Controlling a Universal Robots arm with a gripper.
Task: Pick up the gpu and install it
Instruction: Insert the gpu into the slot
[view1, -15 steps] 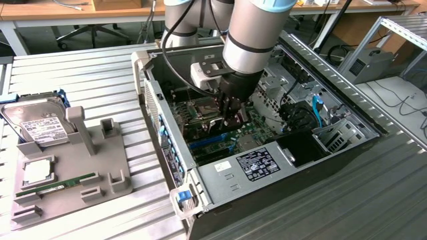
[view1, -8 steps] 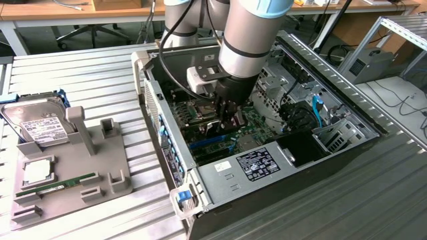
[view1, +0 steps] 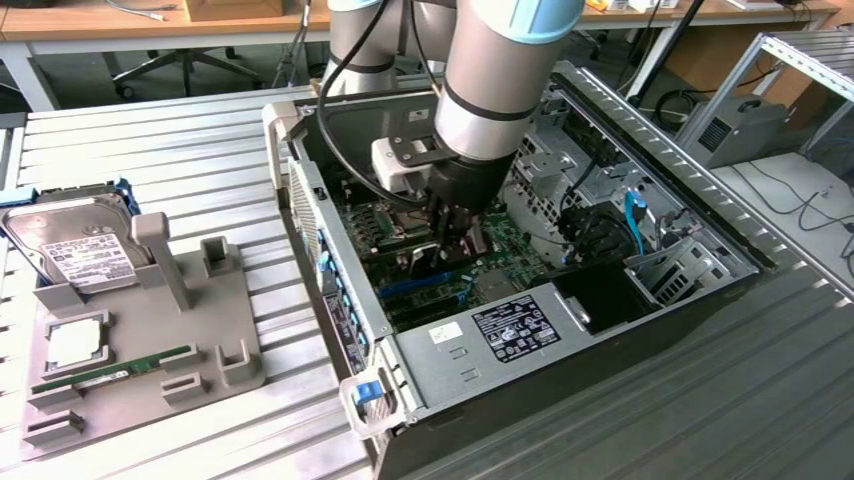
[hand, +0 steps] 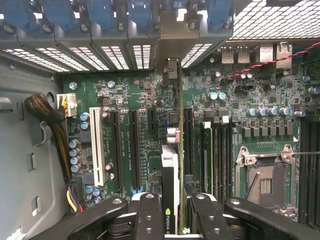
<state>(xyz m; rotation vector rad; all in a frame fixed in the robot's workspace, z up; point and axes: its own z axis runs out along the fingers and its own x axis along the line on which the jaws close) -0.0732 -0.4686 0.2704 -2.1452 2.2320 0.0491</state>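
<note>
The open computer case (view1: 694, 185) walls me in on every side, with free room only above. The green motherboard (hand: 135, 90) lies beneath my claw (hand: 177, 215). Between my narrowed fingers (hand: 150, 212) I hold the gpu (hand: 170, 200), a thin dark card on edge, silvery along one side, over the black slots (hand: 135, 150).

Green motherboard (hand: 145, 95), black claw (hand: 175, 207), black gpu (hand: 170, 185) with green logo (hand: 166, 213), blue latches (hand: 100, 12), white slot (hand: 96, 145)

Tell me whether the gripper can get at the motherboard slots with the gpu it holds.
Probably yes. The gripper is shut on the gpu, held edge-on over the motherboard, among the black slots. No cable seems to cross beneath the card.
</note>
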